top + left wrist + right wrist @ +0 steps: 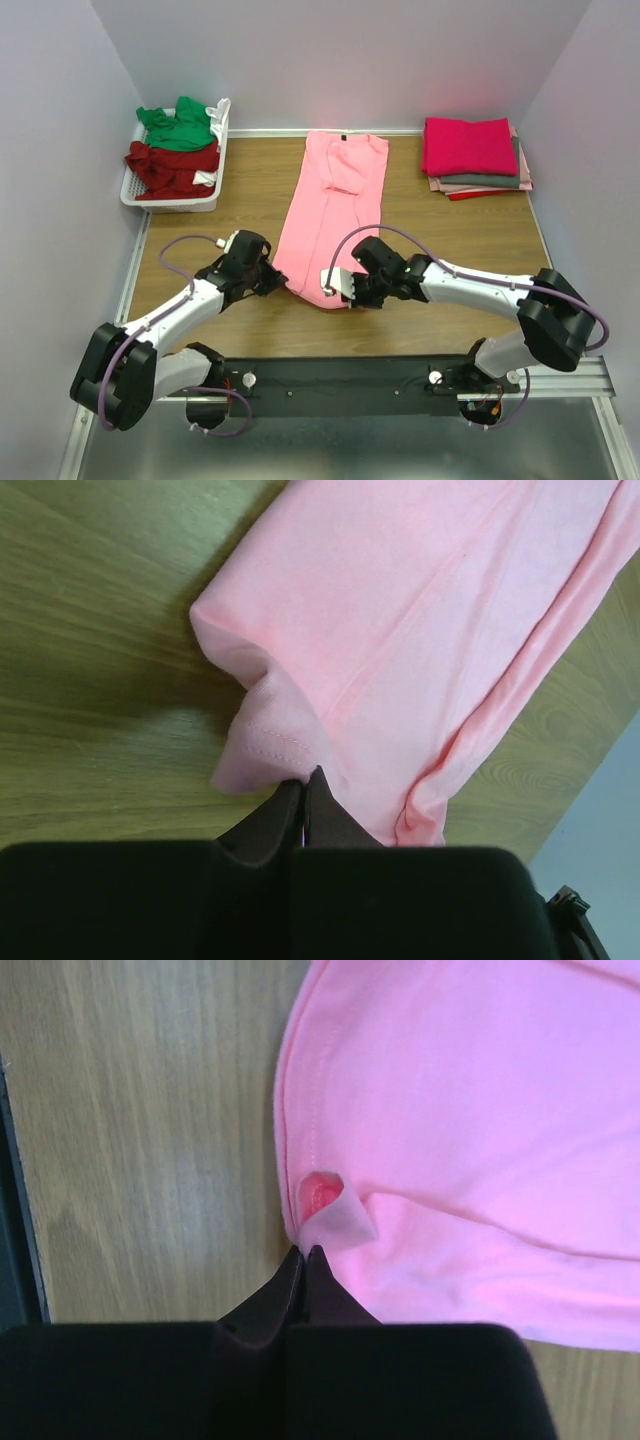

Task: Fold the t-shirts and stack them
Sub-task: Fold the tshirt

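Note:
A light pink t-shirt [333,205] lies folded lengthwise in a long strip down the middle of the table, its dark neck label at the far end. My left gripper [272,272] is shut on the near left corner of its hem [265,742]. My right gripper [345,290] is shut on the near right corner of the hem [335,1222]. Green [180,125] and dark red [172,165] shirts lie crumpled in the basket. A magenta shirt [468,145] tops a folded stack at the far right, with a grey one [490,181] under it.
The white slotted basket [170,200] stands at the far left. The folded stack sits near the right wall. Bare wood [460,240] lies on both sides of the pink strip. A black rail [350,375] runs along the near edge.

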Available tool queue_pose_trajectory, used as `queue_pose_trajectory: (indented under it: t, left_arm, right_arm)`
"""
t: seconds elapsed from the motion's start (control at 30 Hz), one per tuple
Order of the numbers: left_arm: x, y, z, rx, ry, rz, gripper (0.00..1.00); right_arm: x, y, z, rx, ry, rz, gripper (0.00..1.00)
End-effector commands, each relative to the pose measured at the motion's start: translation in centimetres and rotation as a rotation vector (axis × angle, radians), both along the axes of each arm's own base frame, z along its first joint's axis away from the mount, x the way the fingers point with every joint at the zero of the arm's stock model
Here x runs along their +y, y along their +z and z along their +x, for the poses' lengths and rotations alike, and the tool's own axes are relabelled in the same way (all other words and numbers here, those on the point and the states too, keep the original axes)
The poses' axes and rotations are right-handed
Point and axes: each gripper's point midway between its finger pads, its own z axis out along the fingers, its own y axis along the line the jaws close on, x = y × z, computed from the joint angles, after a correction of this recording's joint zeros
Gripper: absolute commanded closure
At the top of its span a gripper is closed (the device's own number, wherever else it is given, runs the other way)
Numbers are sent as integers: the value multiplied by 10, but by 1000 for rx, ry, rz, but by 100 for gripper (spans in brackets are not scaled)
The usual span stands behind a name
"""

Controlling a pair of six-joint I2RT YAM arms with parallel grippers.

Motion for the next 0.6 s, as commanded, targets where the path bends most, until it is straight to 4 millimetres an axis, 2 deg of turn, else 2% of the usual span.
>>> queue_pose_trajectory:
  t: [0.0,0.37,0.57]
  left_arm:
    - [-8,15,13,-45,-35,-1,100]
    - [-14,36,36,-96,-43,18,100]
    - [-9,47,63,-131,-39,45,100]
  right_arm:
    - [5,29,15,-41,-6,54,100]
    - [3,61,53,-103,-68,105,99]
    - [-10,75,95,-144,-158,118,100]
